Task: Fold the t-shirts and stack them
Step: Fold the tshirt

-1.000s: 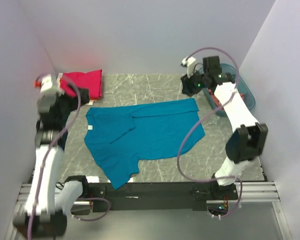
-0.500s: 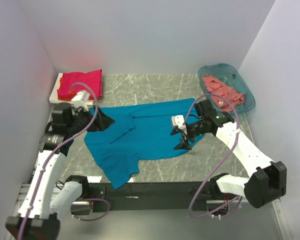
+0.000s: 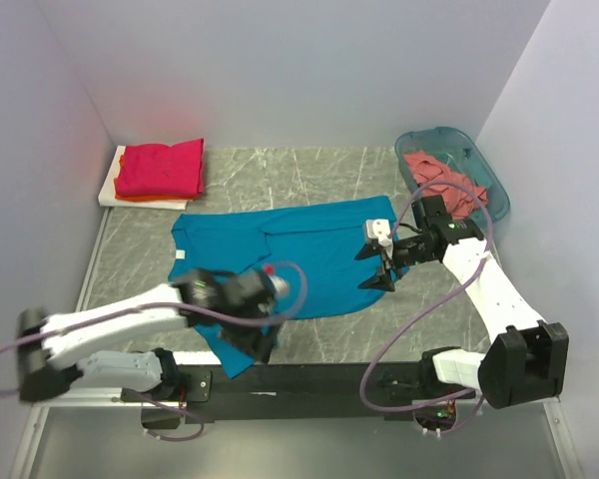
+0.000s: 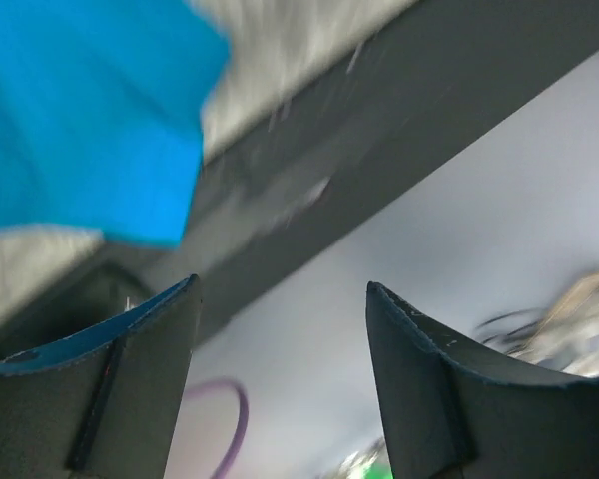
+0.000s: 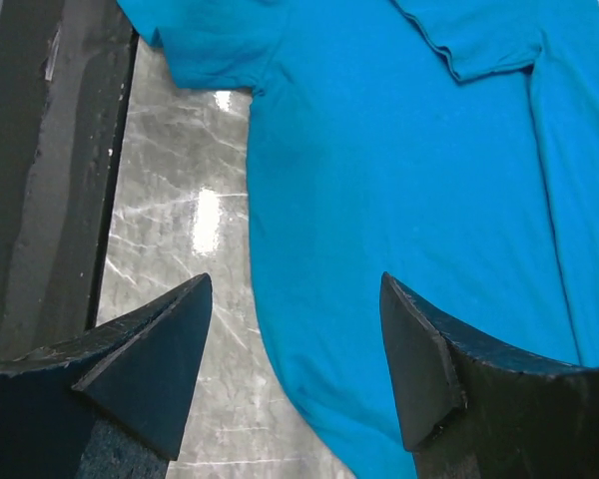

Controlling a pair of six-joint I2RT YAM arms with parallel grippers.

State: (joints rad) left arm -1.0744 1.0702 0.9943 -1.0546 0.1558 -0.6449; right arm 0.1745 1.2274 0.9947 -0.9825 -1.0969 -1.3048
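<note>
top external view shows the magenta-red t-shirt [image 3: 162,168] folded atop the orange t-shirt [image 3: 145,204] at ten o'clock, the salmon-pink t-shirt [image 3: 444,180] waiting in the basket [image 3: 487,170] at two o'clock, and the teal-blue t-shirt [image 3: 299,261] lying unfolded mid-tabletop [image 3: 329,170], with the left claw [image 3: 263,337] by its six o'clock hem and the right claw [image 3: 376,267] at its three o'clock edge, both spread wide and empty.

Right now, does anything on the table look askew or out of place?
The teal shirt lies askew, slanted across the table, and its near end hangs past the near edge onto the black rail. Nothing else stands out.
</note>
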